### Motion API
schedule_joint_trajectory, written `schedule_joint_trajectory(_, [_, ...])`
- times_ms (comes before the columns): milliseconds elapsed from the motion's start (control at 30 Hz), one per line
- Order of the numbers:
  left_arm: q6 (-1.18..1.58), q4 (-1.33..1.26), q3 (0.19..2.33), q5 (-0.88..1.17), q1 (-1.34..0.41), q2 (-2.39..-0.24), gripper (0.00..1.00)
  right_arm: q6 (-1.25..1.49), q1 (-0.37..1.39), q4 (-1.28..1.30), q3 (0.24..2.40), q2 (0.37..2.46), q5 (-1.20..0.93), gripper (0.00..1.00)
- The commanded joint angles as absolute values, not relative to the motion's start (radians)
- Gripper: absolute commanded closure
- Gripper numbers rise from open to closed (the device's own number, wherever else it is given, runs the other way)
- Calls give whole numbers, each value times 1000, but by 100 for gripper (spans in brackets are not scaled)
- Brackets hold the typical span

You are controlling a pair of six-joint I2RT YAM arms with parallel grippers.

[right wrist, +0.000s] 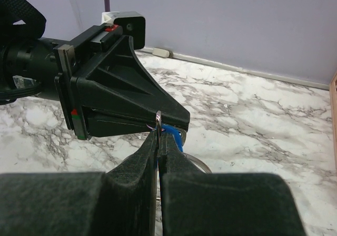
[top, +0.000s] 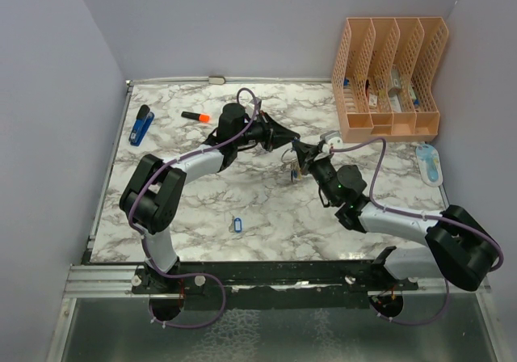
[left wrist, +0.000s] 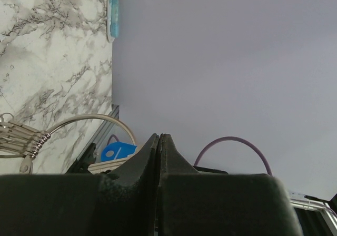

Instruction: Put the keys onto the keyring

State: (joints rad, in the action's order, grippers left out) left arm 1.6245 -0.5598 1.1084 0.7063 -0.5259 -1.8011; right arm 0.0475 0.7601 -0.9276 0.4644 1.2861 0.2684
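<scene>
- The right gripper (right wrist: 159, 137) has its two fingers pressed flat together. A thin silver wire of the keyring (right wrist: 158, 119) pokes up from between the tips, nipped there.
- The left gripper (left wrist: 159, 139) is also closed, its pads meeting with no gap. I cannot tell whether anything thin is caught between them.
- In the right wrist view the left gripper (right wrist: 131, 96) lies across as a black wedge. Its point touches, or very nearly touches, the right fingertips at the wire.
- A blue tag (right wrist: 174, 134) sits just behind that meeting point. A second silver curve shows beneath it, and how the tag joins the wire is hidden.
- From above, both grippers (top: 295, 144) (top: 304, 160) meet to the left of the peach organizer (top: 380, 126), nearer the arm bases. They are raised off the marble table (top: 202, 208).
- The keyring (top: 292, 169) hangs as a small cluster just beneath that meeting point, too small to make out.
- One key (top: 237, 225) with a blue tag lies flat on the table. It is well left of the organizer, much nearer the bases, and apart from both grippers.
- A blue-and-white oval object (top: 428, 162) lies just beside the organizer's near right corner.
- An orange marker (top: 195, 116) lies well to the organizer's left.
- A blue stapler (top: 141, 125) lies farther left again, by the table edge.
</scene>
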Motion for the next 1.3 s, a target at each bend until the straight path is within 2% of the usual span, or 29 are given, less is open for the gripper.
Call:
schedule_joint_trajectory(0, [1628, -599, 1132, 719, -540, -1785, 100, 53, 772, -961, 498, 1299, 251, 99])
schedule_joint_trajectory(567, [1644, -636, 1132, 720, -543, -1785, 100, 67, 779, -971, 493, 1323, 260, 99])
schedule_joint_trajectory(767, [1636, -632, 1125, 718, -543, -1780, 100, 53, 779, -973, 471, 1288, 305, 99])
schedule_joint_trajectory(1033, [1580, -582, 1127, 698, -543, -1791, 100, 52, 779, -961, 486, 1244, 227, 99])
schedule_joint_trajectory(1267, [1580, -583, 1129, 701, -543, -1787, 100, 38, 780, -936, 486, 1221, 254, 99])
